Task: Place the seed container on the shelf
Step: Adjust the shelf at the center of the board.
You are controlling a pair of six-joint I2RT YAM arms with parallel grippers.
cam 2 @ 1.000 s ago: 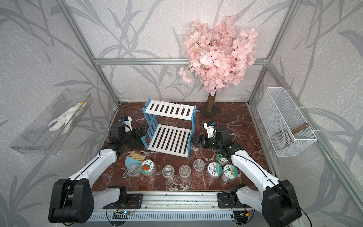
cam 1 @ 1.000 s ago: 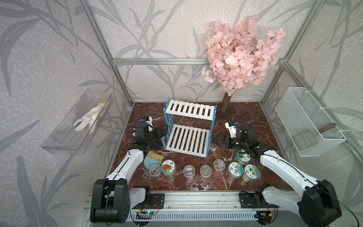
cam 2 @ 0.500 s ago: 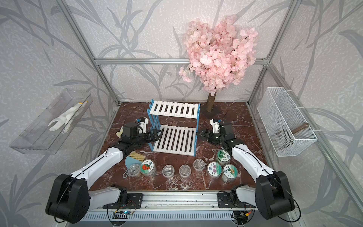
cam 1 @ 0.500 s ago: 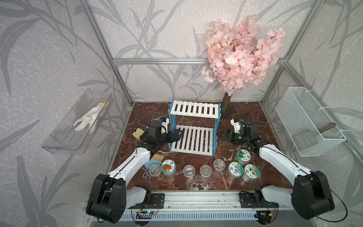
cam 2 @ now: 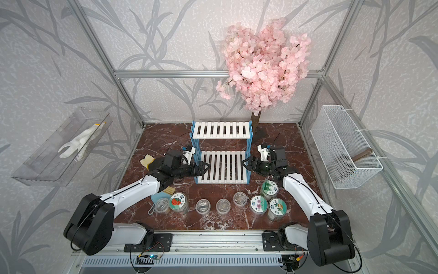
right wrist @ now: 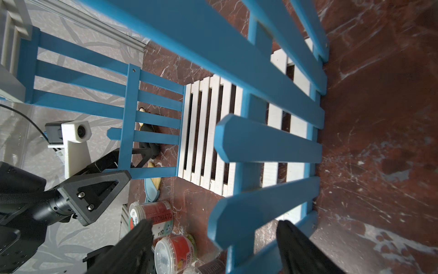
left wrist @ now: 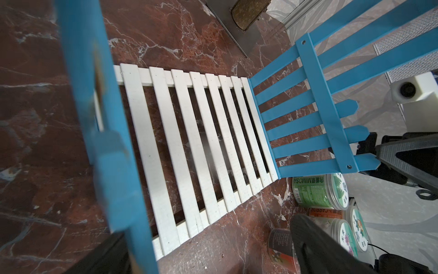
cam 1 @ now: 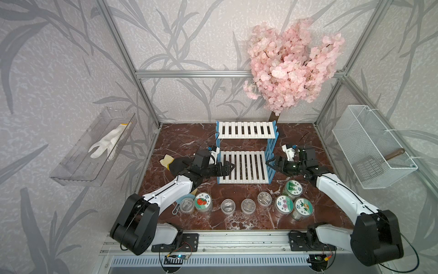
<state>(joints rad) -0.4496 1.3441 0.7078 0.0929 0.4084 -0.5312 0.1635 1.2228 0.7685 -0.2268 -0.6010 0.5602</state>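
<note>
We see left fingers (cam 1: 226, 169) and right fingers (cam 1: 272, 164) apart astride the mid-frame shelf (cam 1: 246, 136); uneven closing may skew it.

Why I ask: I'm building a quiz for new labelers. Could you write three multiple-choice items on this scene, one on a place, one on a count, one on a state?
1. Where does the white glove lie?
A. in the wire basket
B. in the clear wall tray
C. beside the pink tree

2. How many seed containers have picture lids?
A. two
B. six
C. four

3. What state is the shelf in?
A. upright, no container on either board
B. tipped on its side
C. upright, one container on the lower board

Answers:
1. B: the glove shows through the tray's clear wall in both top views.
2. C: four lids bear pictures, and the other four are clear.
3. A: both white slatted boards show only slats, and every container stands on the floor in front.
</note>
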